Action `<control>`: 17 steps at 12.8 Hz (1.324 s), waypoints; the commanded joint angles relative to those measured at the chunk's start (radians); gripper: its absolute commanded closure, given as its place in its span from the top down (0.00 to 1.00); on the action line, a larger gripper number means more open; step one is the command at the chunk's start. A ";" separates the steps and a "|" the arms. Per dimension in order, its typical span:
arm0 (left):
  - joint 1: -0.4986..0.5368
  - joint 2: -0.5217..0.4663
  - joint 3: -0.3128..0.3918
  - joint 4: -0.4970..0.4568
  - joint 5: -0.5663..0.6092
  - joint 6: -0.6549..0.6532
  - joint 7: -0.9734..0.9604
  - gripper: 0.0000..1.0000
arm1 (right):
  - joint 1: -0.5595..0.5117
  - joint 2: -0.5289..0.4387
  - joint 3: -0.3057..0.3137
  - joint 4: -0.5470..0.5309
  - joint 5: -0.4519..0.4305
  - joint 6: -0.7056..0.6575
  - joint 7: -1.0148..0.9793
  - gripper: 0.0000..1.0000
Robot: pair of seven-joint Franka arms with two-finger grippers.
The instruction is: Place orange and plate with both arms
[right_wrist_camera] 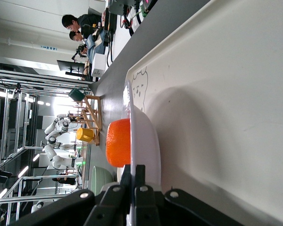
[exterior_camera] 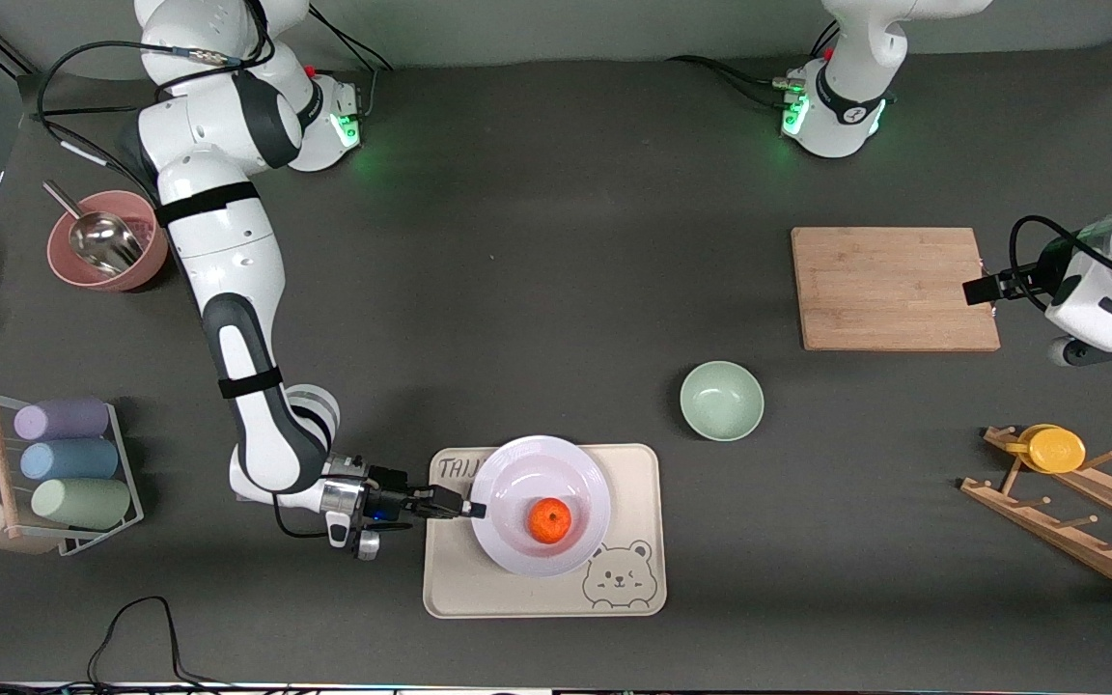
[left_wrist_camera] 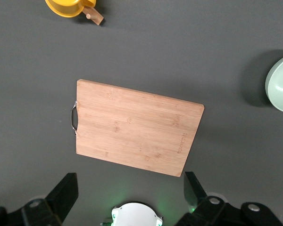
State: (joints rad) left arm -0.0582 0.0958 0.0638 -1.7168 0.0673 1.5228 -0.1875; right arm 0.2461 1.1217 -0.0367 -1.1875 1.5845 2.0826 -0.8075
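Right gripper [exterior_camera: 475,509] is pinched on the rim of the white plate [exterior_camera: 517,473], which sits on the bear tray [exterior_camera: 633,463] carrying the orange [exterior_camera: 550,520]. Plate judged stiff, glossy, slippery; orange may roll. Left gripper [left_wrist_camera: 129,186] waits spread over the cutting board [left_wrist_camera: 132,127].

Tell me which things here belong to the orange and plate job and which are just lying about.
Job: orange; white plate; bear tray; right gripper shut on the plate's rim.
Lying about: green bowl, cutting board, pink bowl, wooden rack.
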 commanded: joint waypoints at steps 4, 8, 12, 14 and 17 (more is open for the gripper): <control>0.003 0.012 -0.002 0.023 0.009 -0.023 0.016 1.00 | -0.007 0.024 0.008 0.031 -0.011 0.001 -0.025 0.38; 0.003 0.013 -0.002 0.023 0.009 -0.021 0.016 1.00 | -0.008 0.023 0.006 0.029 -0.014 0.001 -0.010 0.50; 0.005 0.018 -0.002 0.023 0.009 -0.021 0.016 1.00 | -0.013 0.003 -0.022 -0.003 -0.052 0.001 0.002 0.50; 0.005 0.021 -0.002 0.023 0.009 -0.021 0.016 1.00 | -0.028 -0.038 -0.035 -0.033 -0.115 0.001 0.091 0.50; 0.003 0.021 -0.002 0.023 0.009 -0.020 0.014 1.00 | -0.063 -0.133 -0.035 -0.075 -0.288 -0.010 0.275 0.53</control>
State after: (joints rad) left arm -0.0582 0.1078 0.0638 -1.7167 0.0673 1.5228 -0.1874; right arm 0.1997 1.0835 -0.0724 -1.1910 1.3993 2.0805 -0.6422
